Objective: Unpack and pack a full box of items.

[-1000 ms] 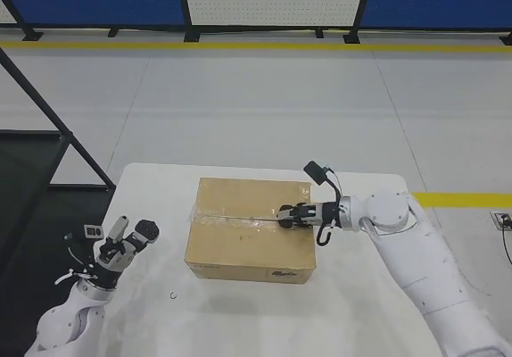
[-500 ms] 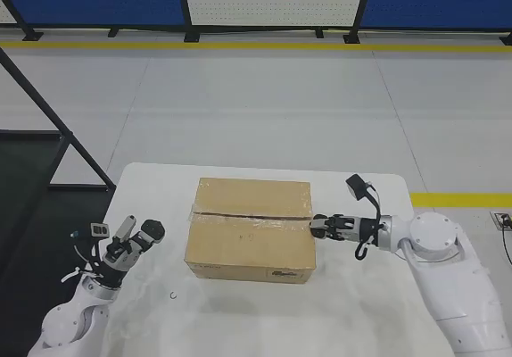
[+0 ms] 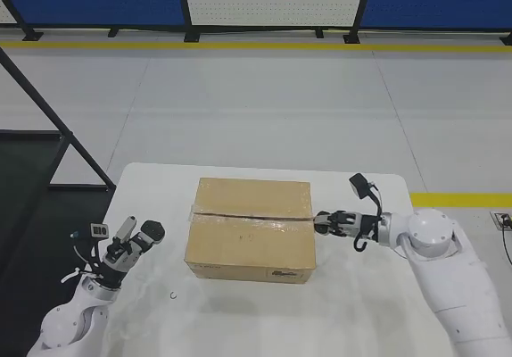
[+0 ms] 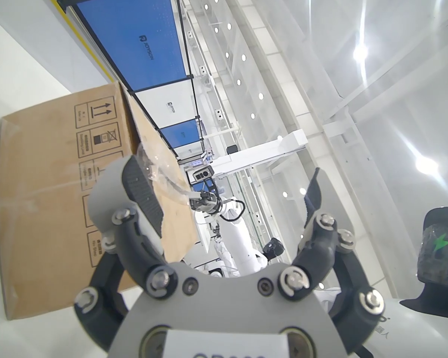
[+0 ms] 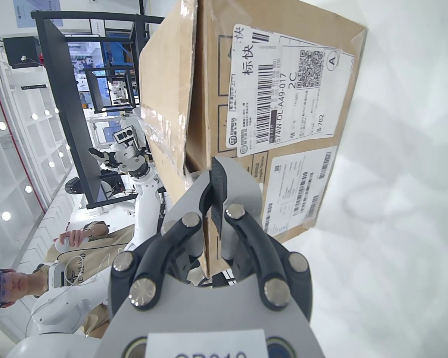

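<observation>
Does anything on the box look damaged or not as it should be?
Yes. The clear tape over the top seam of the box is wrinkled and loose, and the flaps gape at the end beside the right gripper. A small dark loop lies alone on the table.

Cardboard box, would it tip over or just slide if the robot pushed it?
Probably slide: the cardboard box sits low, wide and flat on the smooth table. Its walls look stiff, with sharp corners, so it should keep its shape. The top flaps may flex, since the seam looks parted.
</observation>
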`<state>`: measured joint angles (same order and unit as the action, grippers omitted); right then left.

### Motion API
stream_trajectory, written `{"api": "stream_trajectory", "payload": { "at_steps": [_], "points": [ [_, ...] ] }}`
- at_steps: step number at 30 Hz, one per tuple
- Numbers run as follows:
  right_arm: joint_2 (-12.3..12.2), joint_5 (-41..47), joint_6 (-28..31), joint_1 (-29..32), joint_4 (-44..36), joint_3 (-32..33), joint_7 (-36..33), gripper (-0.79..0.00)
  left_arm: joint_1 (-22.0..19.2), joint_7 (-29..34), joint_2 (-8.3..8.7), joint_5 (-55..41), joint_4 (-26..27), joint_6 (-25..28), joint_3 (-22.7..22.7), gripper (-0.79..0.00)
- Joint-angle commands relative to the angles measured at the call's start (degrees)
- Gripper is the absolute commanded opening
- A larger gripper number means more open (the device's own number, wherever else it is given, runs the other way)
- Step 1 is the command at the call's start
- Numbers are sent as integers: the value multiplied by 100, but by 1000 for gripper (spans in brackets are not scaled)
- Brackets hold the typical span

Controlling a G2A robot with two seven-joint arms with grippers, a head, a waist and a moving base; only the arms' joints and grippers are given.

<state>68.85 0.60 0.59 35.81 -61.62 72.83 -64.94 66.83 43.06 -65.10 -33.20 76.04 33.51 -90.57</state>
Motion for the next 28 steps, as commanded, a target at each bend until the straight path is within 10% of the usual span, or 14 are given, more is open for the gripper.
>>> {"api": "stream_trajectory", "payload": {
  "at_steps": [1,25,28],
  "points": [
    [6,38,38,-49,94,-50,4,-785,3,-7,1,8,1,-4,-2,0],
    [-215,757,1001,292,41,737,873,-763,-64,250,50,-232,-212,-4,-216,0],
    [-251,1129,1342,631,-290,964,937,0,-80,374,62,-360,-300,-4,-277,0]
  ]
}}
